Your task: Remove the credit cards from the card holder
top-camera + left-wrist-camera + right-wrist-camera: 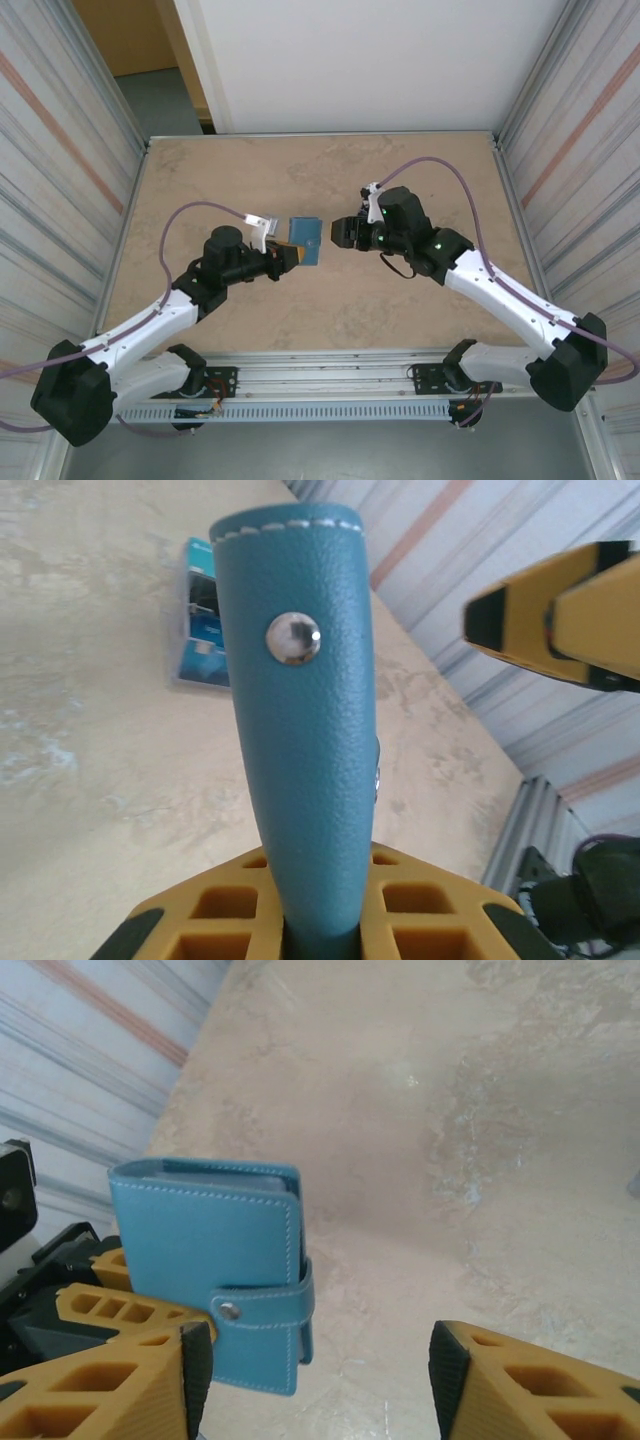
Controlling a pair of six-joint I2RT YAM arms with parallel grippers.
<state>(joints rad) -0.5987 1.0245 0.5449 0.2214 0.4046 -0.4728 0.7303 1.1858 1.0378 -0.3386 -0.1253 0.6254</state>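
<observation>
Clear case with blue print partly behind card holder [300, 770]

I can read no lettering, number or brand mark anywhere. The card holder [300, 740], sticking straight out from between the fingers of my left gripper [330, 915], has plain teal leather, white stitching and a bare metal snap [293, 639], with no stamp on it. From the right wrist its closed face and tab are just as blank. Past the holder's far tip, to the left gripper's left, the clear case carries pale printing, too blurred for me to make out.
</observation>
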